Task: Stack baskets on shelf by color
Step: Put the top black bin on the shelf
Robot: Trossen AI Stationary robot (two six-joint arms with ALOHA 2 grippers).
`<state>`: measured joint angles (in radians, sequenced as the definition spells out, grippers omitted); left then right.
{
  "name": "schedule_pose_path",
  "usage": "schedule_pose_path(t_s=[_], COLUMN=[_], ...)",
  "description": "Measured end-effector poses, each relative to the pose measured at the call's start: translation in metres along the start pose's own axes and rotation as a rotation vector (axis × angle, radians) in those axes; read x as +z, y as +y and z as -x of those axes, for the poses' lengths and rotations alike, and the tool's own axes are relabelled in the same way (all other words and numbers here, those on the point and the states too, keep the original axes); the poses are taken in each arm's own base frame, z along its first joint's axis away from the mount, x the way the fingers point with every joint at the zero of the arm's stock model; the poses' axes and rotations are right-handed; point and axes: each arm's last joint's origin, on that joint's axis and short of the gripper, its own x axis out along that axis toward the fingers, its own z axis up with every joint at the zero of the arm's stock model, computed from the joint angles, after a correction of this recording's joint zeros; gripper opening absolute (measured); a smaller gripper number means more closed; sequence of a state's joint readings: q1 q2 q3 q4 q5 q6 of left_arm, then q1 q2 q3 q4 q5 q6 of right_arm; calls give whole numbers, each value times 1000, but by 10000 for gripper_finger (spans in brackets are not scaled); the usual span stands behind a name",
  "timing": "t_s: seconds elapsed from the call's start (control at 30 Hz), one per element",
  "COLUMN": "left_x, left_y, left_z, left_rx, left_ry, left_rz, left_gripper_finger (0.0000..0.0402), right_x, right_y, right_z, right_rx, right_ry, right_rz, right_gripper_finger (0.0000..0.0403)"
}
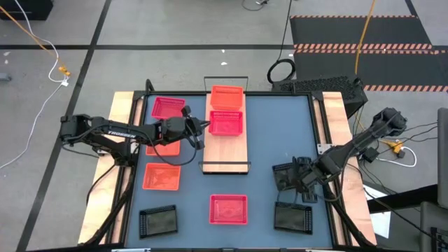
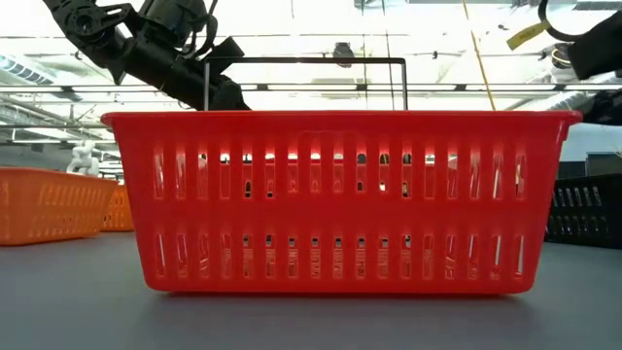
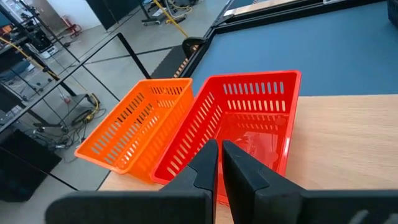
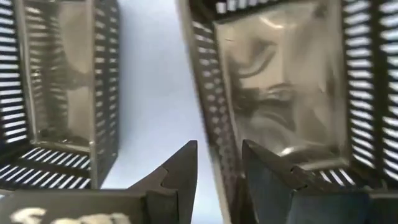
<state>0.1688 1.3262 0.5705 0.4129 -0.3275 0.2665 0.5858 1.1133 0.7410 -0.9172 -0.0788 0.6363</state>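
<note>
Blue table (image 1: 269, 140), grey floor beyond; left gripper (image 3: 219, 163) pressed together over shelf (image 1: 234, 150), right gripper (image 4: 219, 163) straddling black basket (image 4: 286, 81) wall.

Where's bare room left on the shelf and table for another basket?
The shelf is bare on its near half, below the red basket and orange basket. The blue table lies open between the shelf and the right gripper. The left side is crowded: baskets in a column under the left gripper. Black baskets fill the near right corner.
</note>
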Motion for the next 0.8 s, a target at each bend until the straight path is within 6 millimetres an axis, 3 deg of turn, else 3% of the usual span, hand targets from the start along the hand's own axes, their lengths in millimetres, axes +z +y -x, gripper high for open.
schedule_pose_path(t_s=[0.3,0.53,0.67,0.8], left_x=[0,0,0,1], left_y=[0,0,0,0], left_z=[0,0,0,0], left_rx=[0,0,1,6], left_ry=[0,-1,-2,-9], left_rz=[0,1,2,4], left_gripper_finger=[26,26,26,26], right_x=[7,9,13,28], right_y=[6,6,7,10], right_z=[-17,-18,-10,16], right_rx=[-60,-74,-49,-89], right_ry=[28,12,-28,-117], right_rz=[40,9,-32,-102], right_gripper_finger=[109,12,8,6])
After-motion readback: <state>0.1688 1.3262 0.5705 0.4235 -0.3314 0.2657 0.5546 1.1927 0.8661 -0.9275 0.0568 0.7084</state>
